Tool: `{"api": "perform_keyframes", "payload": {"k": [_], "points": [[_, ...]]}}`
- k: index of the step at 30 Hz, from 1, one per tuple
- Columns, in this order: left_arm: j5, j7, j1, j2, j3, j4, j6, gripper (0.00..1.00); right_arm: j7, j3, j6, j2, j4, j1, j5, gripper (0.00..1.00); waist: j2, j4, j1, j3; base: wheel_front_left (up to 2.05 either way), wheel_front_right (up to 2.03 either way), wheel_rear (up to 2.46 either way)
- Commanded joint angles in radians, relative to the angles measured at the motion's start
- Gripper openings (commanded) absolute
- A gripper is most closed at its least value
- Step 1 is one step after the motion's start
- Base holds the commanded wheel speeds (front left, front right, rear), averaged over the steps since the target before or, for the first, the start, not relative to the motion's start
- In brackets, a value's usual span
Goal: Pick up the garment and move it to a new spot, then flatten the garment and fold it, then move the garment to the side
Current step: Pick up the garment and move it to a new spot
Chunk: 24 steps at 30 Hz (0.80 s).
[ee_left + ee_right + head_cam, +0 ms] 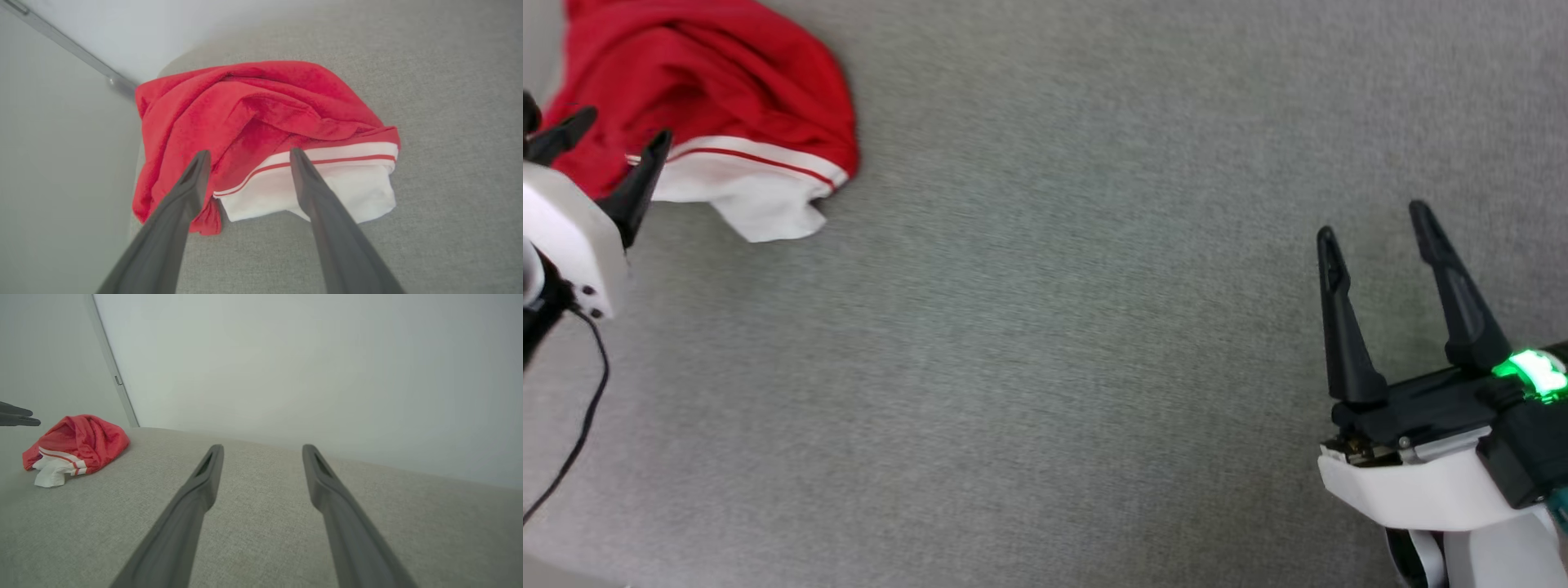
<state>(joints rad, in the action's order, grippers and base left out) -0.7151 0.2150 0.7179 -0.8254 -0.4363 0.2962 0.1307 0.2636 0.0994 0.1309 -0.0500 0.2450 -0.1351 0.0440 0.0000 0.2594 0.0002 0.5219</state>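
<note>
The left gripper (pixel 621 131), two long dark fingers on a white wrist, is hanging with its fingers spread wide and nothing between them. Its tips are poised over the near side of the garment (pixel 253 102), a crumpled red soft-fabric T-shirt showing one white sleeve trimmed with red-and-white stripes. Whether the tips are touching the cloth cannot be told. The T-shirt is lying in a heap at the far left corner of a grey woven fabric surface (pixel 1054 327).

The step in hand appears to be the first pick-up. It would likely go best with the fingers coming down astride a thick red fold rather than the thin white sleeve. That way the grip closes on several layers and the whole heap lifts together.

The heap is sitting close to the surface's left edge and rounded corner, with a pale wall beyond, so a push leftward could spill it over. To the right, bare grey surface is stretching wide. The right gripper (pixel 1374 219) is waiting well apart at the lower right, its fingers also wide and empty, leaving the middle free for laying the shirt out.
</note>
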Motion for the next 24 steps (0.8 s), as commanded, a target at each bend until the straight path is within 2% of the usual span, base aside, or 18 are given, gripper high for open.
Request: {"api": "perform_keyframes", "payload": {"k": [1,8,12,17,18,19,20,24], "points": [[-0.03,0.027,0.022,-0.02,-0.019,0.005,-0.002,1.0,0.002,0.004,0.0,-0.001,0.01,-0.018,0.001,1.0,0.0,-0.055,-0.0002,0.065,0.0,0.0,0.0],[-0.298,0.268,0.136,-0.124,-0.12,0.047,-0.002,1.0,0.002,0.021,0.0,-0.001,0.038,-0.036,-0.003,1.0,0.0,-0.11,-0.0002,0.14,0.0,0.0,0.0],[-0.407,0.387,0.163,-0.143,-0.155,0.085,-0.002,1.0,0.002,0.018,0.0,-0.001,0.045,-0.038,-0.006,1.0,0.0,-0.128,-0.0002,0.165,0.0,0.0,0.0],[-0.447,0.434,0.158,-0.114,-0.231,0.121,-0.003,1.0,0.002,0.007,0.0,-0.001,0.052,-0.031,0.003,1.0,0.0,-0.128,-0.0002,0.191,0.0,0.0,0.0],[-0.453,0.44,0.159,-0.106,-0.245,0.13,-0.003,0.86,0.002,0.005,0.0,-0.001,0.051,-0.032,0.013,1.0,0.0,-0.126,-0.0002,0.195,0.0,0.0,0.0],[-0.458,0.441,0.16,-0.096,-0.259,0.136,-0.003,0.35,0.002,0.003,0.0,-0.001,0.05,-0.033,0.017,1.0,0.0,-0.124,-0.0002,0.197,0.0,0.0,0.0],[-0.469,0.44,0.161,-0.085,-0.272,0.137,-0.003,0.0,0.002,0.002,0.0,-0.001,0.05,-0.036,0.018,1.0,0.0,-0.122,-0.0002,0.195,0.0,0.0,0.0],[-0.518,0.377,0.168,-0.066,-0.283,0.127,-0.001,0.0,0.002,-0.011,0.0,-0.001,0.04,-0.036,0.015,1.0,0.0,-0.109,-0.0002,0.17,0.0,0.0,0.0]]}}
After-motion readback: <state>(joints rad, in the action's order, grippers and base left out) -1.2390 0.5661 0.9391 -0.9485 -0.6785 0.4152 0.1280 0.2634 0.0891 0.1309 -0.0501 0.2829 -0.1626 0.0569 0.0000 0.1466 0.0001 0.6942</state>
